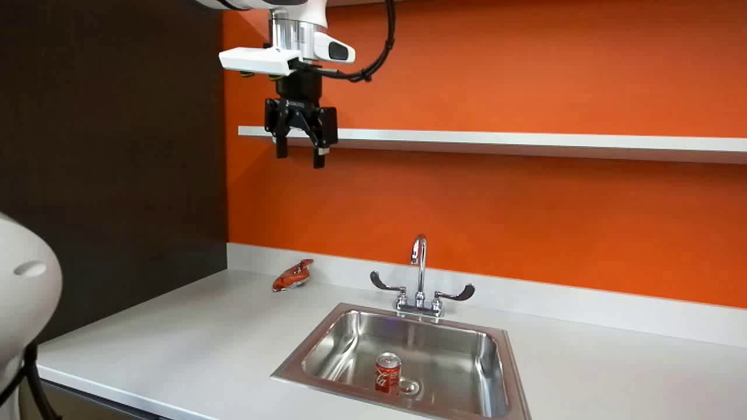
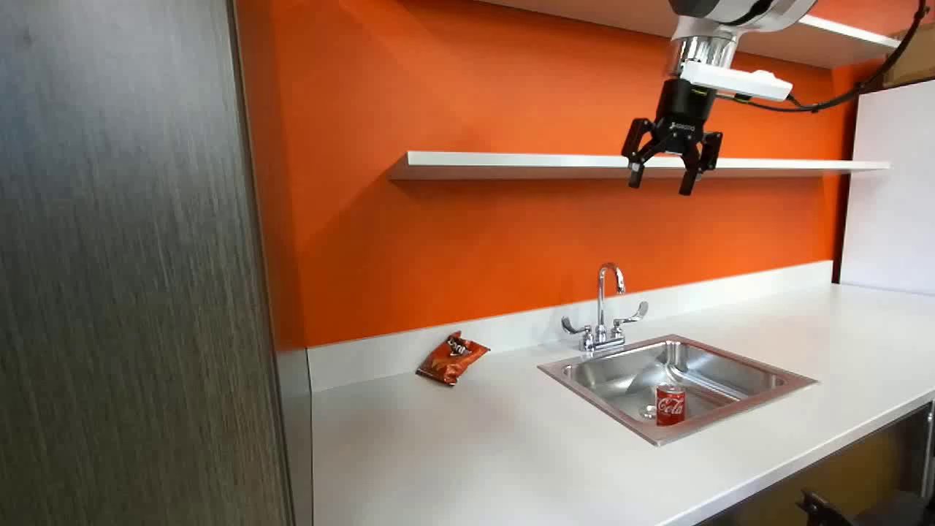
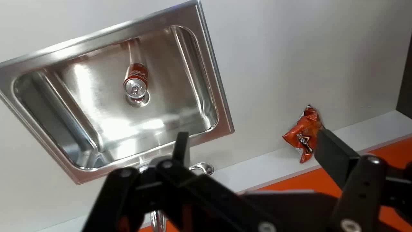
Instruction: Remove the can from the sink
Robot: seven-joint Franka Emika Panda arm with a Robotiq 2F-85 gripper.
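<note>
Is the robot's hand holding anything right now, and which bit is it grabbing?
Nothing is held. The gripper is open and empty, up in the air, and the can stands upright in the sink.

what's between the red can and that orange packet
Between the can and the orange packet lie the sink's side wall and rim, then bare white counter; the wrist view shows it.
</note>
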